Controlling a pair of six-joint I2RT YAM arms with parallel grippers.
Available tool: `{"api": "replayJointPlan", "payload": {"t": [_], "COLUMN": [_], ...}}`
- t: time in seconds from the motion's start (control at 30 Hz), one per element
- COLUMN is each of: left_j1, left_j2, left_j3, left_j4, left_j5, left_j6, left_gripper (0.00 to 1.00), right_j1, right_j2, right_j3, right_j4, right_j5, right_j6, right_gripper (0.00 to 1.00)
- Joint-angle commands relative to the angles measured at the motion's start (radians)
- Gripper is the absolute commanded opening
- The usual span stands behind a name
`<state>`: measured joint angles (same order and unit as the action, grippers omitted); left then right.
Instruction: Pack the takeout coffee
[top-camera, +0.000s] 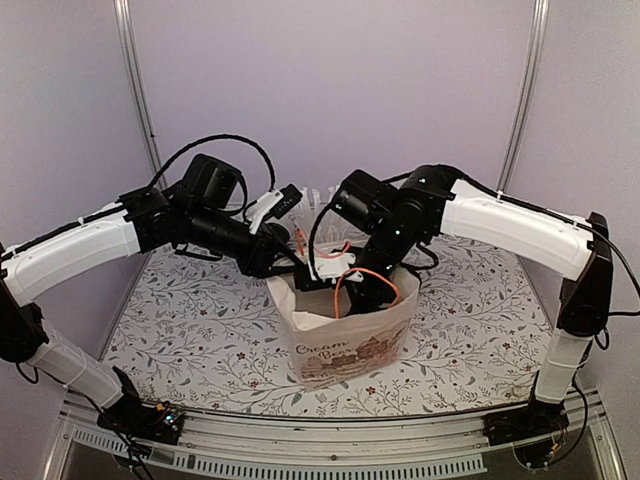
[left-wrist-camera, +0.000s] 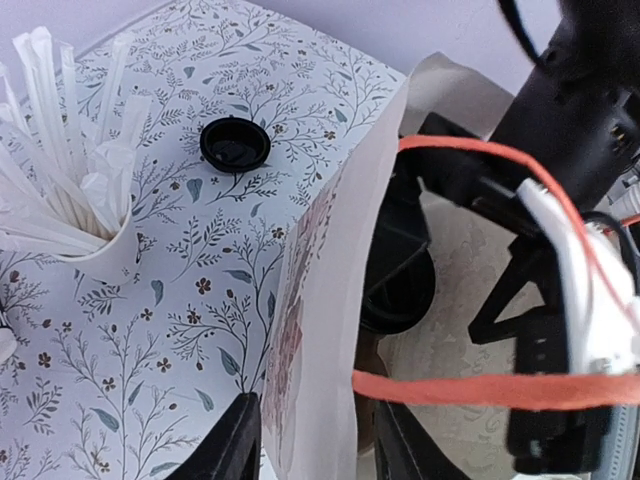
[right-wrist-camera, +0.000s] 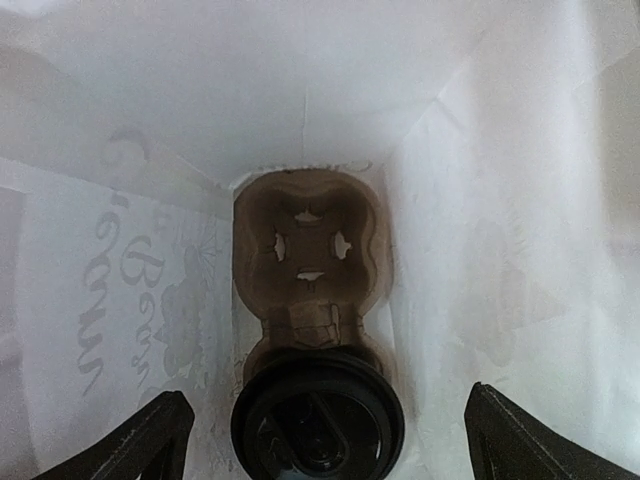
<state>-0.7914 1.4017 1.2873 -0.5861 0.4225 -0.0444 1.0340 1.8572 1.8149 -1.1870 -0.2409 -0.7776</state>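
The takeout coffee (right-wrist-camera: 318, 415), a dark cup with a round black lid, stands in the near slot of a brown pulp carrier (right-wrist-camera: 305, 245) at the bottom of the white paper bag (top-camera: 345, 335). My right gripper (right-wrist-camera: 330, 440) is down inside the bag (right-wrist-camera: 500, 200), directly above the cup. Its jaws are wide open on either side of the lid and do not touch it. My left gripper (left-wrist-camera: 315, 450) straddles the bag's left wall (left-wrist-camera: 320, 330) at the rim, one finger outside and one inside, not yet closed on the paper. In the top view the right gripper (top-camera: 365, 295) fills the bag's mouth and the left gripper (top-camera: 285, 272) is at its left rim.
A loose black lid (left-wrist-camera: 235, 145) lies on the floral tablecloth behind the bag. A white cup of wrapped sticks (left-wrist-camera: 100, 250) stands nearer the left gripper. The bag's orange handles (left-wrist-camera: 480, 385) cross the opening around my right arm.
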Motion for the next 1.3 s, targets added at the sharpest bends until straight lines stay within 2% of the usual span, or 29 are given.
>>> {"api": "replayJointPlan", "payload": {"t": [0.0, 0.43, 0.67, 0.83, 0.93, 1.1, 1.27], "left_j1": [0.014, 0.024, 0.024, 0.018, 0.014, -0.003, -0.023], "left_j2": [0.010, 0.009, 0.037, 0.069, 0.079, 0.102, 0.125], "left_j3": [-0.014, 0.003, 0.047, 0.090, 0.108, 0.129, 0.153], "left_j4": [0.017, 0.052, 0.064, 0.040, 0.020, -0.012, -0.041], "left_j5": [0.013, 0.036, 0.041, 0.045, 0.046, 0.074, 0.079], "left_j6": [0.005, -0.036, -0.063, -0.076, -0.070, -0.065, -0.050], "left_gripper": [0.40, 0.36, 0.32, 0.38, 0.34, 0.29, 0.27], "right_j1": [0.005, 0.005, 0.005, 0.005, 0.001, -0.080, -0.164], "right_j2": [-0.068, -0.175, -0.225, -0.252, -0.291, -0.354, -0.410], "right_j3": [0.069, 0.070, 0.069, 0.073, 0.075, 0.137, 0.093], "right_j4": [-0.017, 0.036, 0.109, 0.123, 0.140, 0.128, 0.143], "right_j5": [-0.051, -0.096, -0.056, -0.031, -0.014, -0.092, -0.070], "right_j6": [-0.021, -0.076, -0.048, -0.051, -0.055, -0.037, -0.034], "right_gripper": [0.99, 0.99, 0.99, 0.99, 0.99, 0.99, 0.99]}}
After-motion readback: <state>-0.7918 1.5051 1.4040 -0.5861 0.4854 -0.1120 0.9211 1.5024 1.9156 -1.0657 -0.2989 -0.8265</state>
